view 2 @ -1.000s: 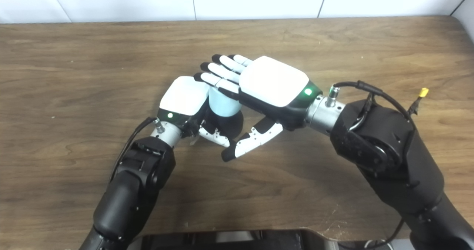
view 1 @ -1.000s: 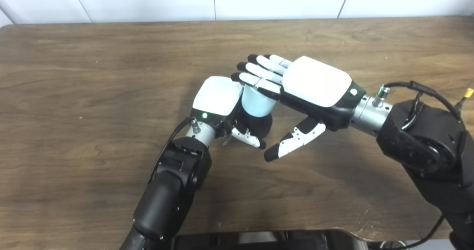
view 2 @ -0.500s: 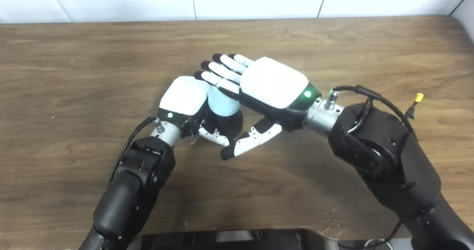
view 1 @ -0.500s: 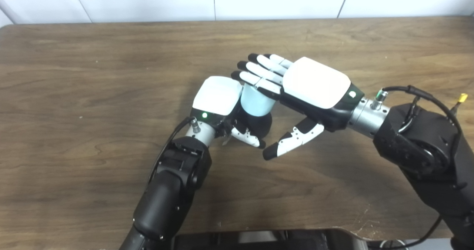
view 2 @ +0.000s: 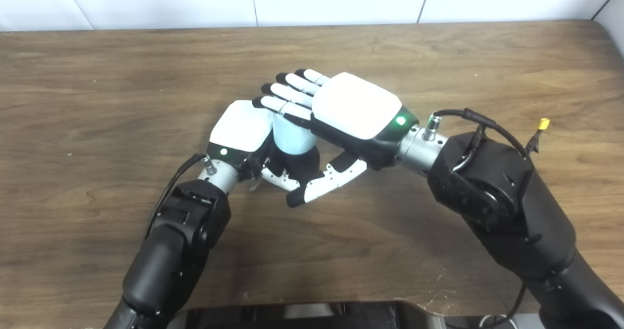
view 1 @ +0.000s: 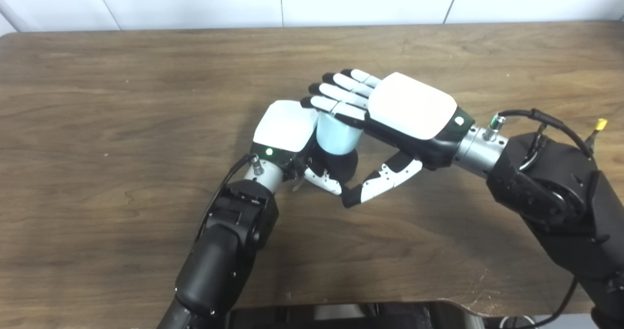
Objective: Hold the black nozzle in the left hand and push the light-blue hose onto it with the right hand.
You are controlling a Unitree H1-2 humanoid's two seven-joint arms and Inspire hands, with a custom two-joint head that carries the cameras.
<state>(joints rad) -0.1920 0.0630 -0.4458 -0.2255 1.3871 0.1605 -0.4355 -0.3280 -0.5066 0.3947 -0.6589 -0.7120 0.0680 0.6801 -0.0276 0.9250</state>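
A brown wooden table [view 1: 122,124] fills most of both views, its grain running side to side and its front edge scuffed with pale marks near the lower right. Behind its far edge a white panelled wall [view 1: 292,0] is seen, divided by thin dark seams. A dark piece of the robot's own body is visible at the bottom edge of the picture.

No container is seen on the table.

The two black arms are brought together near the middle of the table. The right hand [view 1: 404,112] is held palm down with its fingers [view 1: 336,92] stretched out flat and slightly spread over the top of the light-blue hose [view 1: 334,134]; its thumb is extended below, its tip just beside the left hand's thumb. Nothing is gripped by it; the fingers merely lie on the hose's top. The left hand [view 1: 287,129] is closed around the black nozzle [view 1: 341,165], which is held upright with the hose standing on it. How far the hose is seated on the nozzle cannot be told, since the joint is hidden by the fingers.
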